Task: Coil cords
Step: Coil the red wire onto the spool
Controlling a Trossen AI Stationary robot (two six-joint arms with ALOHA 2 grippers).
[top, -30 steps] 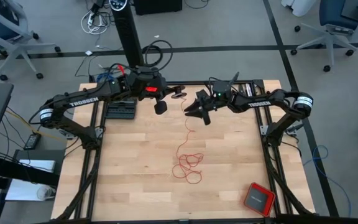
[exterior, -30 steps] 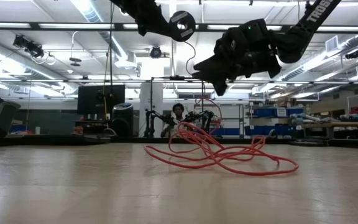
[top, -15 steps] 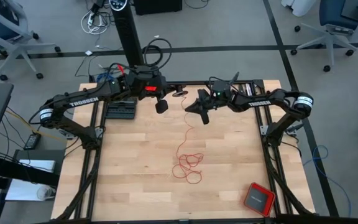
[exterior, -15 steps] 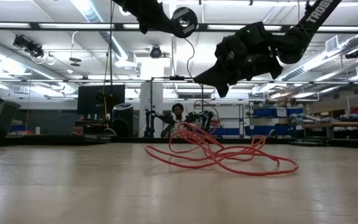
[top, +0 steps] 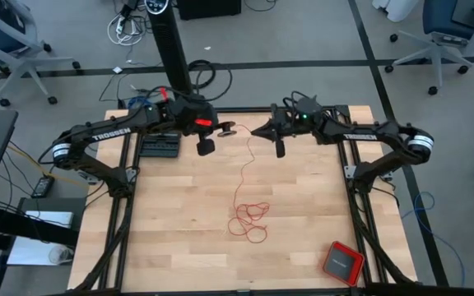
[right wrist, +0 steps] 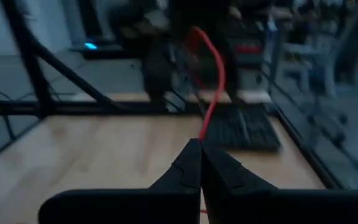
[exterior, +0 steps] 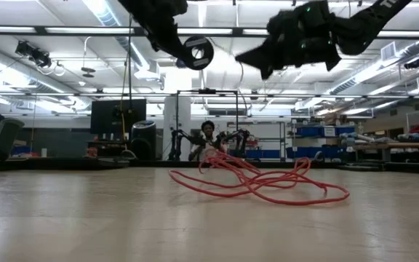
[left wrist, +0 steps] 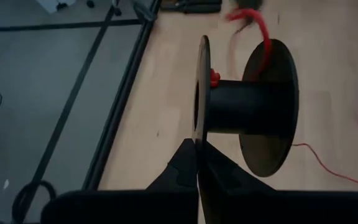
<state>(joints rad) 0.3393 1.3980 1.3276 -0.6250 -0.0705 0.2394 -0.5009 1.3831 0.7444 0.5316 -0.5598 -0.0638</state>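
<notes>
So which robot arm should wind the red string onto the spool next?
Probably the right. The right gripper is shut on the red cord, beside the black spool that the left gripper holds by its rim.

We see a robotics lab. Office chairs (top: 455, 33) stand on grey floor around the wooden desk (top: 171, 222). Beyond it, we see monitors (exterior: 118, 116), shelving (exterior: 322, 138) and ceiling strip lights (exterior: 108, 11).

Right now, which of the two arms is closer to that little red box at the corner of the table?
The right. Its gripper hangs over the table's far edge, on the red box's side. The left gripper, holding a black spool, is beside it, slightly farther off.
</notes>
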